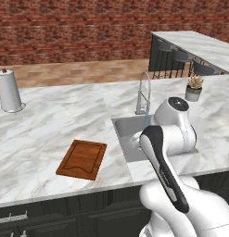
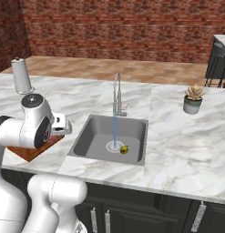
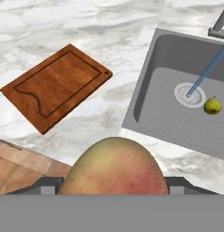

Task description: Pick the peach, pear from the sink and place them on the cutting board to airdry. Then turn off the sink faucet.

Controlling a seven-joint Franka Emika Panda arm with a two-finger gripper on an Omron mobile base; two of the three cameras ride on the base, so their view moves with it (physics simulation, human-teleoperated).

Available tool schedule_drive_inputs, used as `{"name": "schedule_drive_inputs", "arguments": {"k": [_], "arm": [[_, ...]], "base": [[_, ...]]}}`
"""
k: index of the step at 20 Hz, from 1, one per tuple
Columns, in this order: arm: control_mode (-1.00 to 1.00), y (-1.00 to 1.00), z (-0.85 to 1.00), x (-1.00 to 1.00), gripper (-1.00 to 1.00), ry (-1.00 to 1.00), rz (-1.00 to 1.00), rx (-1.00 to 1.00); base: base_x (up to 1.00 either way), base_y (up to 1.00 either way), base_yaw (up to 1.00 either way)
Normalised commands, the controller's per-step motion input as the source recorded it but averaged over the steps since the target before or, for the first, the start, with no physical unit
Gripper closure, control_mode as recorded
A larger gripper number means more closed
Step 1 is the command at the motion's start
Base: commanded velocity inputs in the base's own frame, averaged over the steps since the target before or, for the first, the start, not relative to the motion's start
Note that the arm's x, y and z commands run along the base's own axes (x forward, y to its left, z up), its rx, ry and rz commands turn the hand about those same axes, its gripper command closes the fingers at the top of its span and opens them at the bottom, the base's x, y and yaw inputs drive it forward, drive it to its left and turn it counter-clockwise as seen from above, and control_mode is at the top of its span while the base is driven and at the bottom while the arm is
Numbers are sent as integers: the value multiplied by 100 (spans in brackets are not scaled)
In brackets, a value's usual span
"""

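Note:
My gripper is shut on the peach, a pinkish-red and yellow fruit that bulges between the two dark fingertips. It hangs over the counter's front edge, between the cutting board and the sink. The bare reddish-brown board lies left of the basin. The yellow-green pear rests on the sink floor beside the drain, also seen as the pear. Water streams from the chrome sink faucet onto the drain. My hand sits by the sink's left rim.
A white paper-towel roll stands at the far left of the marble counter. A small potted plant stands right of the sink. Dark bar stools line a second counter behind.

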Motion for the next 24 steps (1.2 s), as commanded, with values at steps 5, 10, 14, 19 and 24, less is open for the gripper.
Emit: {"name": "schedule_drive_inputs", "arguments": {"k": [5,10,14,19,24], "arm": [[-100,37,1,-26,100,-15,0,-1],[-100,28,8,-14,100,-10,0,0],[-100,23,8,-8,100,-4,0,0],[-100,25,3,0,100,0,0,0],[-100,27,0,0,100,0,0,0]], "base": [[0,0,0],[0,0,0],[0,0,0],[0,0,0],[0,0,0]]}}
